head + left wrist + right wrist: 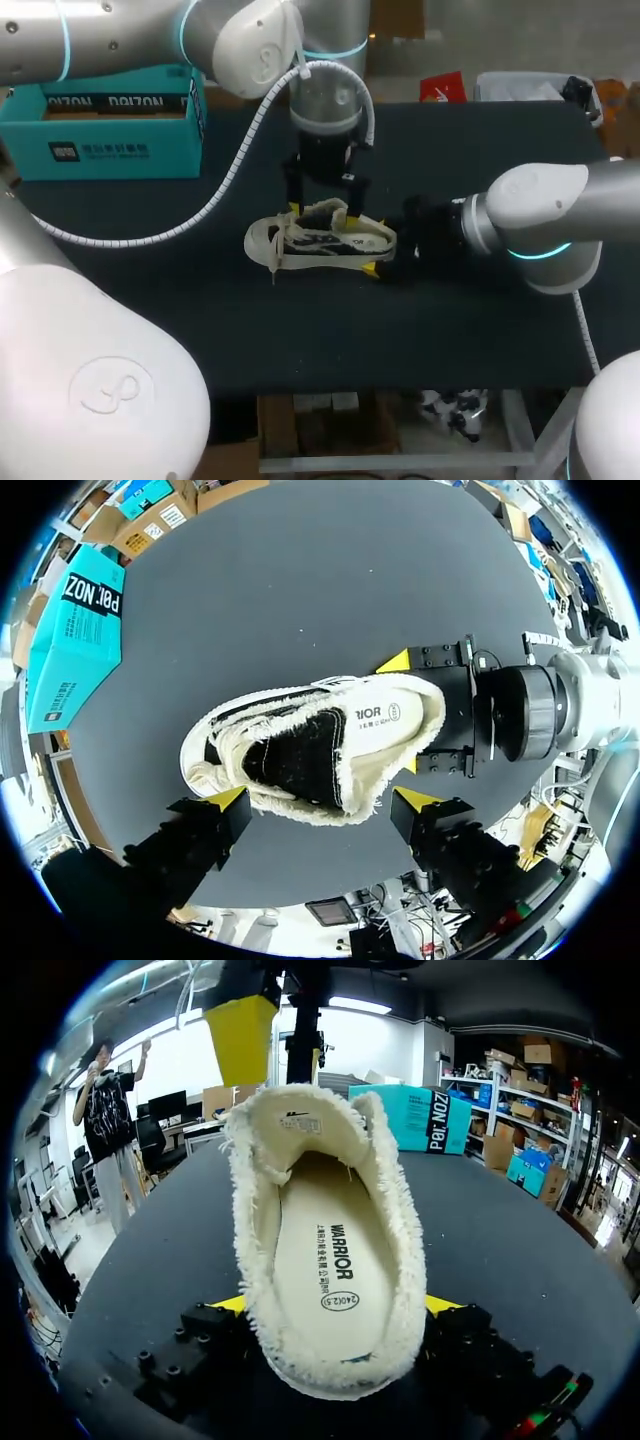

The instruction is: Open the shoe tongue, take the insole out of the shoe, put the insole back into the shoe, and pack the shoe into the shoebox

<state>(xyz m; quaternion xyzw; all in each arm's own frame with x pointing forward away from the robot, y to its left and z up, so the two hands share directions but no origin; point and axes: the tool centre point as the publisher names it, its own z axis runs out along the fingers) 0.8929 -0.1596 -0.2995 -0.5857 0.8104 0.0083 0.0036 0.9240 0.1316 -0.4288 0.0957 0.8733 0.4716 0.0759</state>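
Pinches the heel of the shoe (320, 243) in the right end effector (403, 713) and holds the left end effector (322, 800) spread just above mid-shoe, fingers (228, 798) in line with its long axis, toe pointing across the tabletop (300, 340) toward the shoebox (100, 125) side.

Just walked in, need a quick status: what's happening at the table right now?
The right tool is shut on the heel of the shoe, holding it mid-table. The left tool hangs open just above the shoe's opening. The insole lies inside the shoe. The shoebox sits at the far left; the shoe is not yet packed.
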